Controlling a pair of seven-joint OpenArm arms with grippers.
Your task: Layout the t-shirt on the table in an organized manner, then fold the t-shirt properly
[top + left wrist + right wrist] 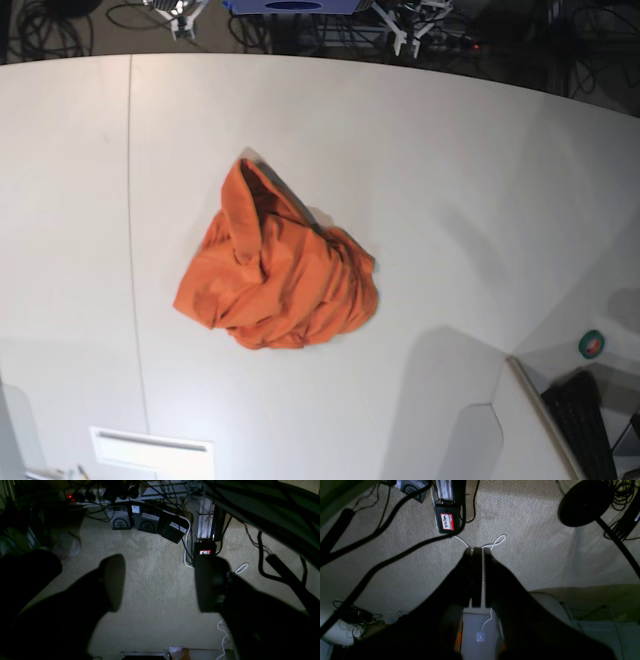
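Base view: white matte surface (pixel 450 170) crossed by a thin dark seam line (pixel 131 200) running front to back near its left side. An orange t-shirt (pixel 280 275) lies directly on it near the centre, crumpled in a loose heap, to the right of the seam. A small white rectangular panel (pixel 150 455) sits at the surface's near edge.

Base view overhead above the white matte table (pixel 450 150); both wrist views downward on beige woven carpet (pixel 160 580), sharing a red-labelled black box (pixel 447 520).
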